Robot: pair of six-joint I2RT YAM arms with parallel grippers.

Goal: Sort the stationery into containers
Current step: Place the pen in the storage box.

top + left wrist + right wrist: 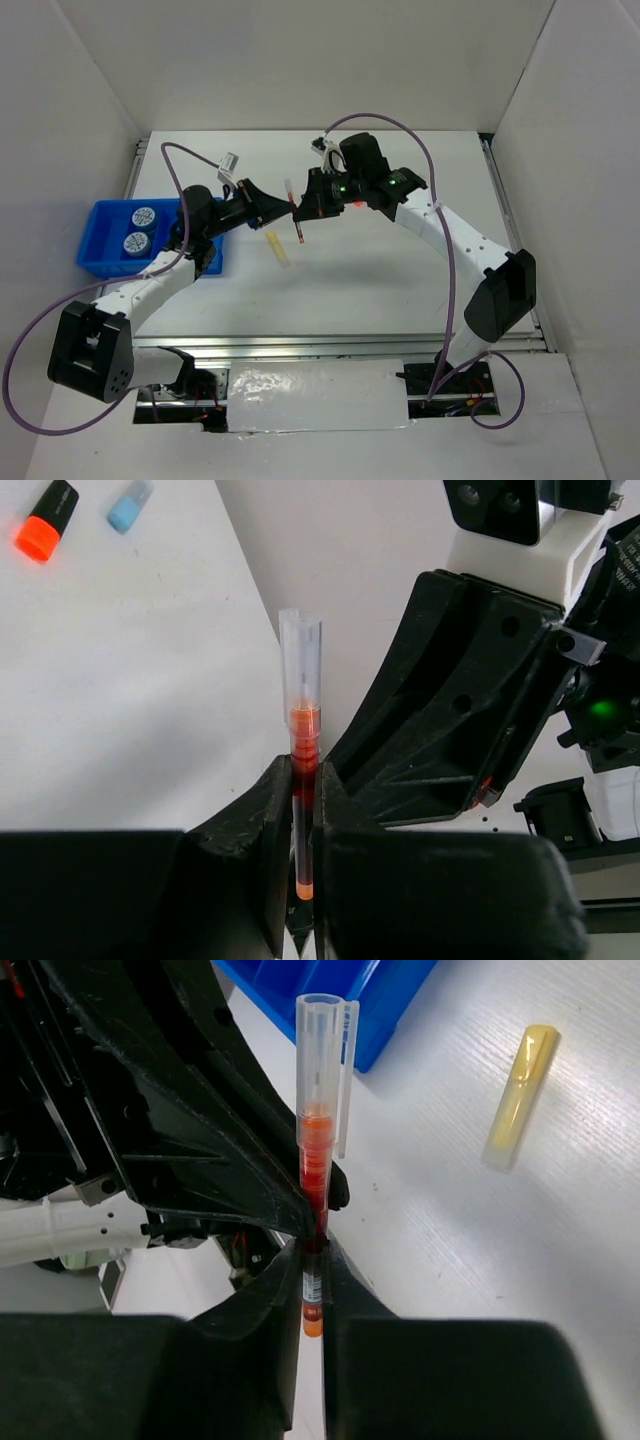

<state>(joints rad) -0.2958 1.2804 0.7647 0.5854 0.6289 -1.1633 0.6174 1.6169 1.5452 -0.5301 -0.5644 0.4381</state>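
The left claw (303,800) and right claw (313,1272) both pinch one red pen (315,1150) over the tabletop (380,285).

White table (380,290), white surrounding walls (300,60), silvery sheet (320,395) at near edge

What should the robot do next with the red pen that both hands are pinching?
Probably the right gripper should open a little and let go. It and the left gripper both seem shut on the red pen at once, and the blue tray sits on the left, so the left gripper looks better placed to carry the pen there.
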